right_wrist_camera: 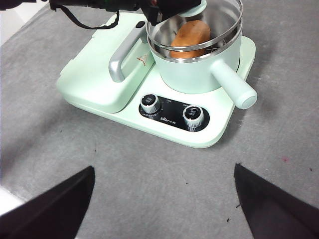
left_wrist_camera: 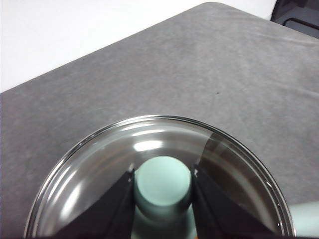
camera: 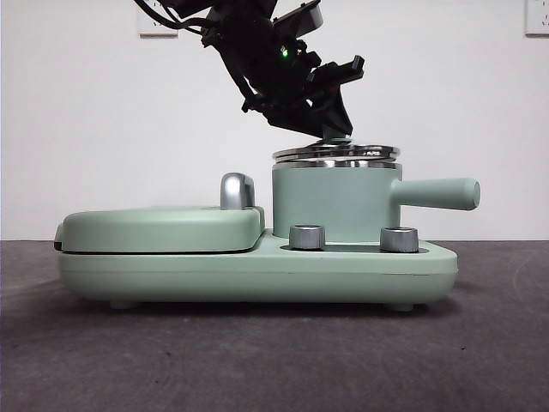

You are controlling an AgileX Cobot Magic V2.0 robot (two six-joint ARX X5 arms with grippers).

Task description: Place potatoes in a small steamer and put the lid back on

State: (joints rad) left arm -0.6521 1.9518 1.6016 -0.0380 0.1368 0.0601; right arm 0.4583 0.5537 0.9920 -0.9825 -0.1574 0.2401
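The small steamer (camera: 330, 202) stands on the right half of the mint-green cooker, its stubby handle (camera: 437, 194) pointing right. The potato (right_wrist_camera: 189, 37) lies inside the steamer, seen through the glass. My left gripper (camera: 336, 130) reaches down from above and is shut on the lid's green knob (left_wrist_camera: 163, 181). The glass lid (camera: 336, 152) sits level right at the steamer's steel rim; whether it rests fully on the rim I cannot tell. The lid's glass fills the lower half of the left wrist view (left_wrist_camera: 99, 164). My right gripper (right_wrist_camera: 164, 204) is open and empty, high above the table in front of the cooker.
The flat griddle cover (camera: 163, 227) with a chrome handle (camera: 237, 190) takes up the cooker's left half. Two steel dials (camera: 307, 237) (camera: 399, 239) sit on the cooker's front. The dark grey table (camera: 274, 360) lies all around.
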